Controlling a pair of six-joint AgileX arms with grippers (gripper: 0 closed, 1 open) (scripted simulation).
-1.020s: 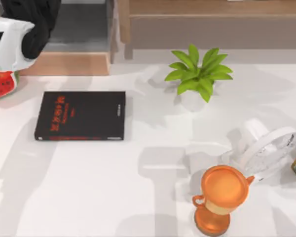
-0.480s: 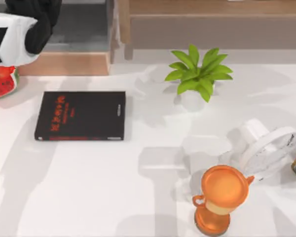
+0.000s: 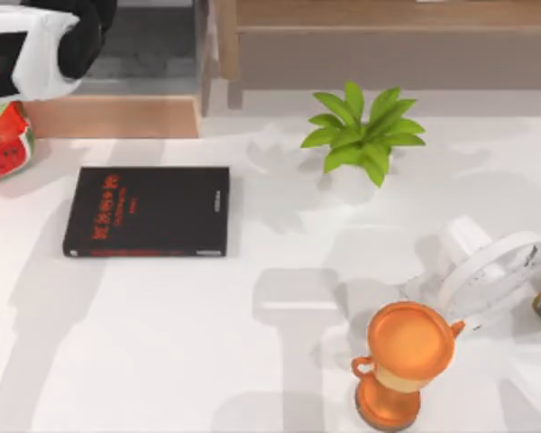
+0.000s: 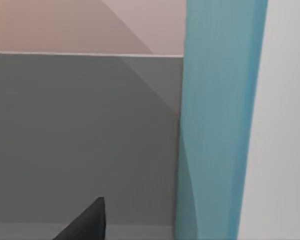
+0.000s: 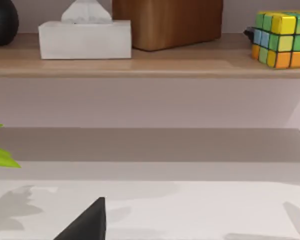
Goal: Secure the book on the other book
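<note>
Spanning the white table (image 3: 162, 343), arm shadows; wooden shelf (image 5: 155, 62) behind.

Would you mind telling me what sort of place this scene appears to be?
Probably a simulated home or office desk: a black book, a potted plant and an orange trophy sit on a white table, with a tissue box shelved behind.

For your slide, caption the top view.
Flat black book with red lettering lies on white table, left arm hovering beyond it.

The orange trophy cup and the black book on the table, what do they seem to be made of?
The orange trophy cup looks like glossy plastic or glazed ceramic: its smooth surface catches soft highlights, and I cannot tell which. The black book looks like paper with a matte card cover: it lies flat and dull, with printed red lettering.
</note>
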